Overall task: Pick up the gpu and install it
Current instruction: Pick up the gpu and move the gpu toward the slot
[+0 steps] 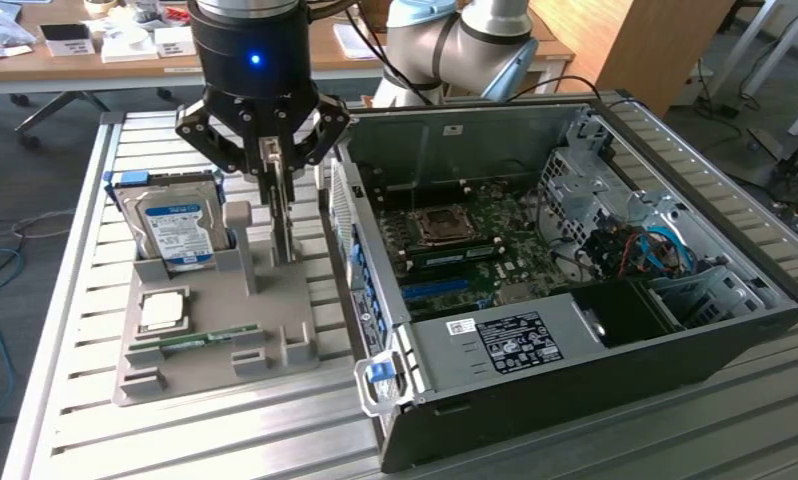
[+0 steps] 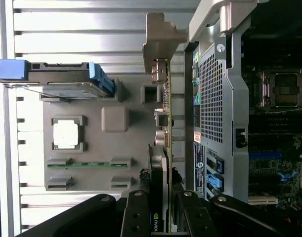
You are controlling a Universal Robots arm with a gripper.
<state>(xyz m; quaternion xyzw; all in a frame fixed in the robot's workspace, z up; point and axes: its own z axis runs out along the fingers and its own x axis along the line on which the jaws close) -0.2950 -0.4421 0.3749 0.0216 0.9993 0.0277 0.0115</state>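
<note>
The gpu (image 1: 283, 215) is a thin dark card seen edge-on, standing upright over the grey holder tray (image 1: 212, 360) just beside the open computer case (image 1: 506, 130). My gripper (image 1: 276, 160) comes down on it from above, and its black fingers (image 1: 308, 140) press on the card's two faces. In the wrist view the gpu (image 2: 163, 123) runs as a narrow strip to its grey metal end bracket (image 2: 163, 37), with my gripper (image 2: 159, 210) shut on it. Whether the card's lower edge touches the tray I cannot tell.
On the tray (image 2: 116, 148) a silver hard drive (image 1: 179, 230) with a blue-white label stands upright, a square processor chip (image 1: 163, 310) lies flat, and a green memory stick (image 1: 206, 337) stands on its long edge. The case's rear panel (image 2: 215, 108) lies close beside the card. The motherboard (image 1: 466, 250) is exposed inside.
</note>
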